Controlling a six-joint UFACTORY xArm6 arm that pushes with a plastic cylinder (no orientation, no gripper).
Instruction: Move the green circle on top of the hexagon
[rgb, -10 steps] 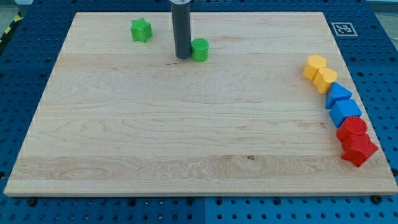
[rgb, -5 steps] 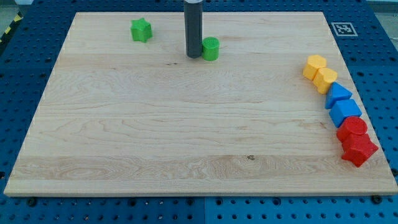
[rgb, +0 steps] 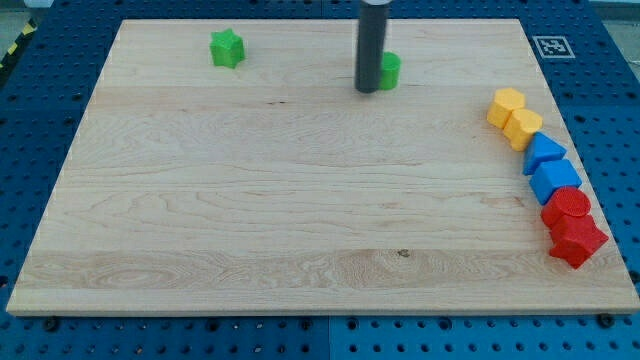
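The green circle lies near the view's top, right of centre, partly hidden behind my rod. My tip rests on the board, touching the circle's left side. The yellow hexagon sits at the view's right edge, well to the right of and a little below the circle. A second yellow block touches the hexagon on its lower right.
A green star sits at the view's top left. Below the yellow blocks a column runs down the right edge: a blue triangle, a blue block, a red circle and a red star.
My tip has slid to the right along the top of the board, pushing the green circle ahead of it toward the right. The other blocks have not moved.
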